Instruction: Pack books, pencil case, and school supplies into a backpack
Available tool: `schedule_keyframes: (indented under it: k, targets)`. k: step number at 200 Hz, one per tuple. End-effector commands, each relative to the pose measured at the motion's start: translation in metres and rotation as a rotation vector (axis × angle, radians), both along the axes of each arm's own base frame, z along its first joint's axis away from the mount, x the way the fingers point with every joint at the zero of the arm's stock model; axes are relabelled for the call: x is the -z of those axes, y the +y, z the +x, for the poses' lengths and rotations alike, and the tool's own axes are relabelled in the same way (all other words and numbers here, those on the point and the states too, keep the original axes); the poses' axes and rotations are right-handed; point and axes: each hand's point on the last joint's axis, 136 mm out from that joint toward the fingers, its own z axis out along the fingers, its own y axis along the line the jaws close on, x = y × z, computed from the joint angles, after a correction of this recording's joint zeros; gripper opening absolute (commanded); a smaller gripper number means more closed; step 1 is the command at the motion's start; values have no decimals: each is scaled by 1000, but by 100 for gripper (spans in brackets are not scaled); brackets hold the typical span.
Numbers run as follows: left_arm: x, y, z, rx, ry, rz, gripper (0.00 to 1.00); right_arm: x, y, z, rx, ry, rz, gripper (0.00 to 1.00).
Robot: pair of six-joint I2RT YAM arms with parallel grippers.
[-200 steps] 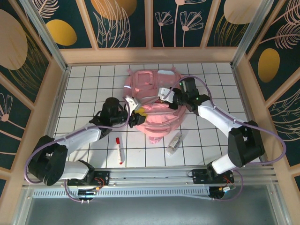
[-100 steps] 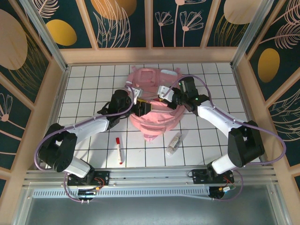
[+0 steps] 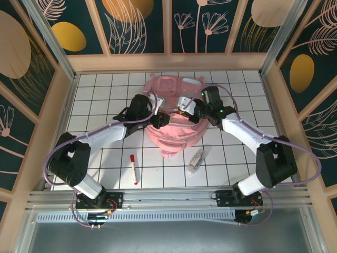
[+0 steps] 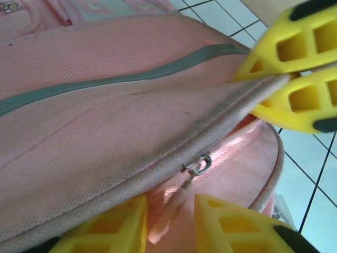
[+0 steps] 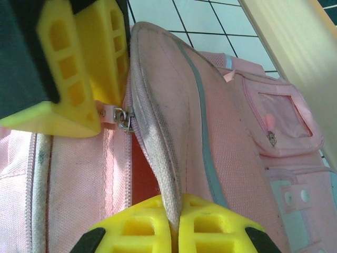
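Left gripper (image 4: 171, 211) is set on the upper face of the backpack (image 3: 176, 134), its jaws drawn in to a narrow slot on either side of the zip pull (image 5: 113, 113). A second earlier it stood slightly higher, at the bag's near-left side, with the jaws wider; it has since travelled forward and narrowed. The left wrist view shows the pink tab lying between the two yellow fingers, against one and with a sliver of gap to the other, so whether it is actually pinched cannot be told. Right gripper (image 5: 171, 211) is fully closed on the flap edge (image 5: 152, 132), just across from the left gripper's tips, and its place and hold are unchanged over the same interval. Under the raised flap, just ahead of the right fingers, a slit of red lining is exposed; the mouth is parted but narrow. The backpack lies directly beneath both grippers, bunched between them. The marker (image 3: 134, 167) lies well behind the left gripper, toward its base; a pale packet (image 3: 196, 161) lies behind the right gripper, near the bag but apart from it. Assessment: the step in hand is opening the zip, and these two items are not yet packed. The next move calls for a firm pinch and a draw along the track. Risk: the slim tab slipping out, or the soft bag dragging along.
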Motion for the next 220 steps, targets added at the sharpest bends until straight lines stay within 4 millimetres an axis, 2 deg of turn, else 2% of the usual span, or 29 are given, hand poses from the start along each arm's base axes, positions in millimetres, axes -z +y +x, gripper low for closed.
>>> schedule_keyframes:
  k: [1, 11, 43, 64, 73, 97, 114, 130, 143, 154, 163, 189, 192, 206, 210, 220]
  targets:
    - [-9, -15, 3, 144, -82, 14, 9, -50, 29, -24, -185, -84, 120, 0]
    - [-8, -12, 6, 143, -86, 25, 0, -48, 28, -24, -182, -87, 111, 0]
    - [-15, 7, 8, 150, -113, -21, 0, -35, 16, -21, -159, -119, 27, 0]
    - [-21, 32, 12, 121, -175, 0, 0, -26, 5, -25, -183, -161, -42, 0]
    - [-12, 46, 10, 101, -180, 33, 0, -26, 2, -25, -182, -170, -46, 0]
    - [-15, 69, 9, 92, -249, 76, 0, -23, -4, -27, -183, -192, -65, 0]
    - [-13, 87, 15, 47, -293, 144, 0, -21, -6, -30, -196, -203, -77, 0]
    - [-3, 119, 31, -50, -318, 242, 0, -20, -9, -32, -199, -220, -89, 0]
    - [10, 155, 50, -156, -302, 304, 0, -23, -9, -36, -211, -241, -76, 0]
    - [20, 182, 63, -230, -248, 302, 0, -26, -9, -40, -229, -257, -65, 0]
    - [25, 195, 71, -240, -211, 274, 0, -29, -8, -43, -239, -270, -55, 0]
    - [46, 204, 86, -207, -166, 338, 0, -37, -3, -53, -275, -311, -32, 0]
    - [40, 203, 93, -205, -182, 339, 0, -38, -3, -55, -279, -316, -32, 0]
    - [44, 201, 103, -178, -181, 351, 0, -42, -1, -58, -298, -335, -22, 0]
    - [55, 202, 106, -177, -155, 361, 0, -43, -1, -59, -301, -336, -17, 0]
    - [60, 203, 114, -178, -150, 371, 0, -47, 1, -61, -314, -341, -5, 0]
